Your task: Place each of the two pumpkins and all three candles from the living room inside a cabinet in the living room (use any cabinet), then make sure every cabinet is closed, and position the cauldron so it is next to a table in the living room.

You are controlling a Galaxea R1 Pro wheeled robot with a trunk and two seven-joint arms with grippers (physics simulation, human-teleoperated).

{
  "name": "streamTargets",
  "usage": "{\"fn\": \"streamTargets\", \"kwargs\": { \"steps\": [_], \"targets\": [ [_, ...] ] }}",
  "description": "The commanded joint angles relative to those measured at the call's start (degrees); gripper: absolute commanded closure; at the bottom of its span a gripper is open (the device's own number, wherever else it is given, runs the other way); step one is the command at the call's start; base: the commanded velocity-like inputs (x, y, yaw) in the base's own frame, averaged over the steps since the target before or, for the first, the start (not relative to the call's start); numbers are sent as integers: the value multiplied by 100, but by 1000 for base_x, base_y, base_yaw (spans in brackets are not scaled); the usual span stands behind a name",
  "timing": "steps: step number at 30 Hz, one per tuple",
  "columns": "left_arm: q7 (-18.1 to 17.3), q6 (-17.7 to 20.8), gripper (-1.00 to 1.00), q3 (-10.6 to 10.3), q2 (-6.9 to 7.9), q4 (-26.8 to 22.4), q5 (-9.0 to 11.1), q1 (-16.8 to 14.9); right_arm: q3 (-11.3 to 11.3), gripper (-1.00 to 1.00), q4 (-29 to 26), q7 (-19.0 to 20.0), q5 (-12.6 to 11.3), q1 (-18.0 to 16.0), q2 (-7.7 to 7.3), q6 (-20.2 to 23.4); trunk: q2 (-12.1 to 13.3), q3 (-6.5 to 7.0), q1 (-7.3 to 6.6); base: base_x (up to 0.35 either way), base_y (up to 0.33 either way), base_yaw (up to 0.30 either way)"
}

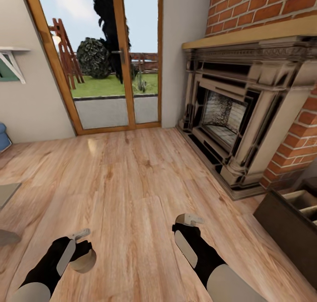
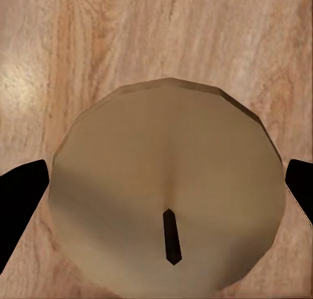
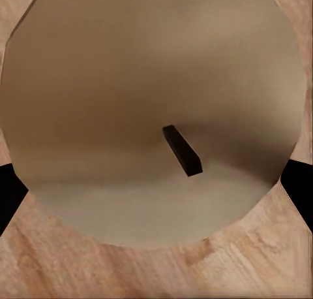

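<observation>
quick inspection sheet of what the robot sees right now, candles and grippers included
surface: wood plank floor, bare ahead
job's things: one candle in the left gripper; second candle in the right gripper; dark cabinet at right, pale interior showing
clutter: blue object at far left edge
grippers: each shut on a candle
cables: nothing seen
surroundings: brick fireplace, glass door to garden

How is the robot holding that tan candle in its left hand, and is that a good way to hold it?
The left tool clamps the candle across its round side wall, coming from above the flat wick end. That likely suits it: a short, squat cylinder offers opposite sides to press on.
</observation>
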Motion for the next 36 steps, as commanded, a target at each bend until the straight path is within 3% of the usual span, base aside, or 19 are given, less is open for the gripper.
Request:
{"fn": "streamTargets", "kwargs": {
  "steps": [1, 25, 34, 36],
  "targets": [
    [1, 0, 100, 0, -1, -1, -5, -1, 1, 100, -1, -5, 15, -1, 0, 0, 0, 0, 0, -9, 0, -288],
    [1, 9, 100, 0, 24, -1, 2, 1, -60, 100, 11, 13, 7, -1, 0, 3, 0, -64, 0, 3, 0, -280],
    [1, 8, 100, 0, 25, -1, 0, -1, -79, 100, 16, 9, 0, -1, 0, 0, 0, -74, 0, 218, 75, -278],
    [1, 9, 100, 0, 25, -1, 0, -1, -139, 100, 17, 6, -143, -1, 0, -5, 0, -74, 0, 267, 112, -280]
  ]
}}
